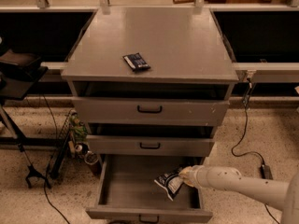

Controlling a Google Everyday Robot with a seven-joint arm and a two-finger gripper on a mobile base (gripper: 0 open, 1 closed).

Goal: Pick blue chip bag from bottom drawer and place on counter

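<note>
Bottom drawer (126, 188): pulled well out at the foot of the grey cabinet, its front panel and black handle nearest the camera.
Blue chip bag (168, 183): inside the bottom drawer, in its right half; crumpled and tilted, dark blue with white patches.
End effector (185, 175): inside the bottom drawer near its right wall, against the bag's upper right edge; it is clenched on the bag.
Arm (238, 182): white, reaching into the bottom drawer from the right.
Shallower drawers (149, 110): two, stacked directly above the bottom drawer, set further in.
Surface (187, 41): grey metal top, well above the bottom drawer.
Flat packet (136, 61): dark blue, lying on the surface, high above the bottom drawer.
</note>
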